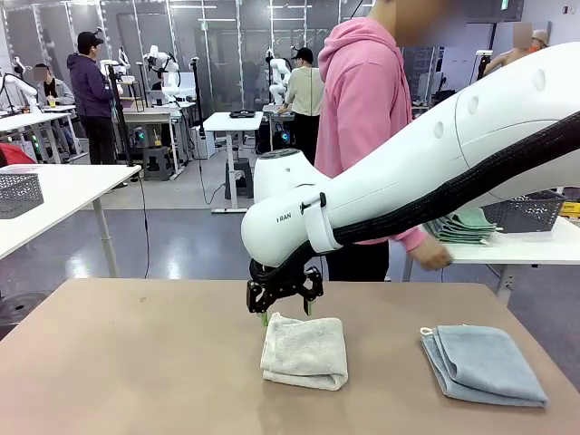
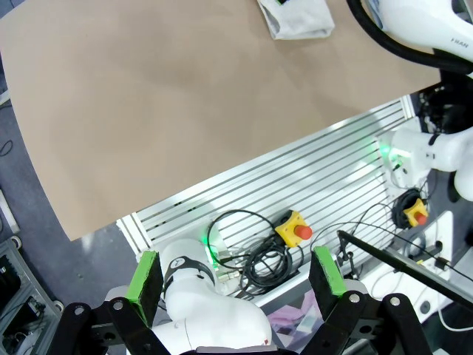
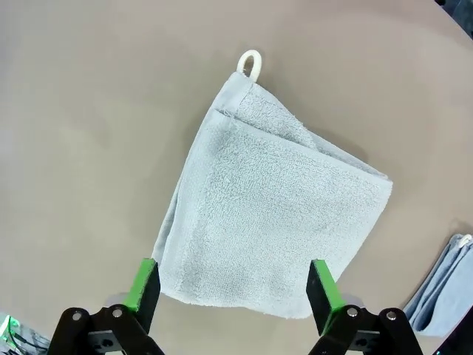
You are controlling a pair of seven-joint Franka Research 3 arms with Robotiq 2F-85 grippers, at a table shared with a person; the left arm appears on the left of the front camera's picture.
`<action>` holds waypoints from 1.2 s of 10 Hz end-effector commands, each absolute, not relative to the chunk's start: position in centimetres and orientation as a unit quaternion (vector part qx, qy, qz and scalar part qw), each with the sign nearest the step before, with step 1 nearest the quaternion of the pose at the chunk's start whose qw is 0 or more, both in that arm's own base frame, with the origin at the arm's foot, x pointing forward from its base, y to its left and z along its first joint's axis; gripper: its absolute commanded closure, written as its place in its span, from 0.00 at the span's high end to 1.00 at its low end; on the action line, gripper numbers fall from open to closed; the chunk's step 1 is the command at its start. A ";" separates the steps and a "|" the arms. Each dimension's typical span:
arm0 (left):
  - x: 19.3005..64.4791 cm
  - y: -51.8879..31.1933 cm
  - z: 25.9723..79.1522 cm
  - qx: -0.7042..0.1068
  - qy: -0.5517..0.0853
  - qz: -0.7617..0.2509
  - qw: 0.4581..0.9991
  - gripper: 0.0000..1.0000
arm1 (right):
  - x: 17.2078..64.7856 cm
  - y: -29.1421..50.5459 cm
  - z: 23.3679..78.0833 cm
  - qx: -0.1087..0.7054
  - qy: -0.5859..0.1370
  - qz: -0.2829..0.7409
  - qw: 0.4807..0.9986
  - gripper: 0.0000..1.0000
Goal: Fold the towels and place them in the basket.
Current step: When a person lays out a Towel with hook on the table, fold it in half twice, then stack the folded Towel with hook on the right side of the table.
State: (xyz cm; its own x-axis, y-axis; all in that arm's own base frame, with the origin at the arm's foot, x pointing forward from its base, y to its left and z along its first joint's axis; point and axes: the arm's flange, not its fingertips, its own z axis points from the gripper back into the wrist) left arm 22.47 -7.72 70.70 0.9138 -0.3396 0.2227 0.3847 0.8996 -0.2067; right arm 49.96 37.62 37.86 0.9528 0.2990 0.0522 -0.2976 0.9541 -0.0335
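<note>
A cream towel lies folded on the brown table, near the middle. My right gripper hangs open just above its far edge, fingers pointing down. In the right wrist view the same towel lies flat under the open right gripper, with its white loop at the far corner. A light blue towel lies folded to the right, and its edge shows at the corner. My left gripper is open and holds nothing, well back from the table. A dark mesh basket stands on a side table.
A person in a pink hoodie stands at the far side, one hand reaching to a stack of towels by the basket. Under the left gripper are the robot base, cables and a yellow stop button.
</note>
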 end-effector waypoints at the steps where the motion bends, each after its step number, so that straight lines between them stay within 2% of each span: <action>1: 22.3 -7.7 70.6 -0.126 -0.091 -0.195 0.968 1.00 | 50.1 37.7 37.9 -0.017 -0.027 0.152 0.988 1.00; 6: 22.3 -7.7 70.6 -0.126 -0.091 -0.195 0.968 1.00 | 50.0 37.6 37.9 -0.013 -0.028 0.151 0.988 1.00; 7: 22.3 -7.7 70.6 -0.126 -0.091 -0.195 0.968 1.00 | 47.9 37.1 41.1 0.045 -0.040 0.179 0.982 1.00; 8: 22.3 -7.7 70.6 -0.126 -0.091 -0.195 0.968 1.00 | 46.2 34.8 43.2 0.053 -0.041 0.186 0.980 1.00; 12: 22.3 -7.7 70.6 -0.126 -0.091 -0.195 0.968 1.00 | 42.7 25.5 45.1 0.183 -0.112 0.126 0.968 1.00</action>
State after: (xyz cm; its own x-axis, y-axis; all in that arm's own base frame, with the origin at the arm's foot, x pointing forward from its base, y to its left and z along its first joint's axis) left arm 22.45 -7.71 70.71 0.9138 -0.3394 0.2231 0.3846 0.8996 -0.2069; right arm 44.23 28.37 46.89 0.9500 0.2230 0.2187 -0.2745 0.9302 0.2436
